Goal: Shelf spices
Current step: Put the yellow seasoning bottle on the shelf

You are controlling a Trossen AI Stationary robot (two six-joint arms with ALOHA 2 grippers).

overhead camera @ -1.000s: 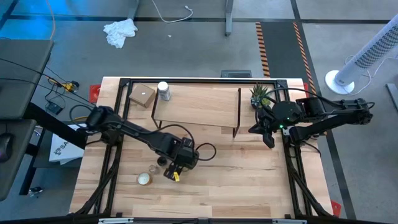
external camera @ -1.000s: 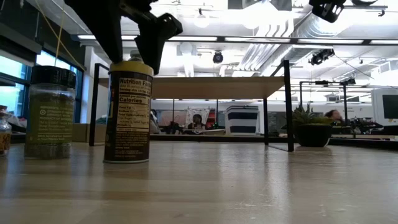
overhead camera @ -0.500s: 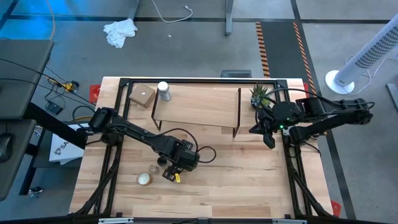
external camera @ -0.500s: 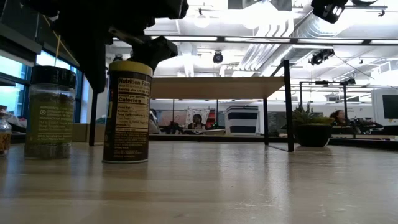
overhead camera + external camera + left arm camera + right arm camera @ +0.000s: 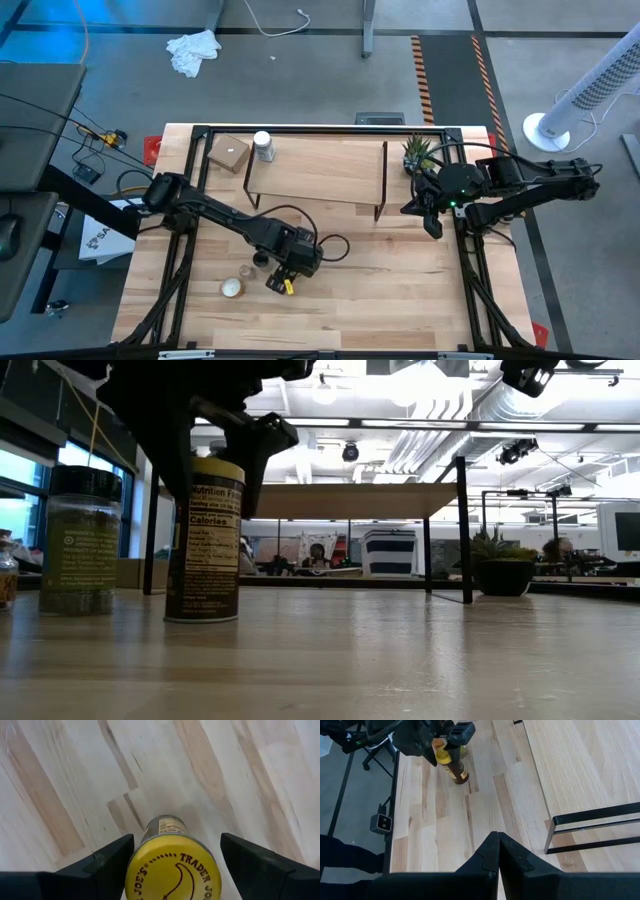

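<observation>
The left claw (image 5: 172,857) hangs released around the upright yellow jar (image 5: 172,870) on the tabletop (image 5: 240,780); the right claw (image 5: 498,851) hovers clenched.

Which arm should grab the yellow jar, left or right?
Left. The left gripper is open with a finger on either side of the yellow jar. The right gripper is shut, off beside the shelf.

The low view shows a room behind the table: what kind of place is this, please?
Probably an open lab or workshop, not a home. Exposed white ducts run along the ceiling, and a ceiling camera looks down. In the high view, the wooden table stands on grey floor marked with striped tape.
</observation>
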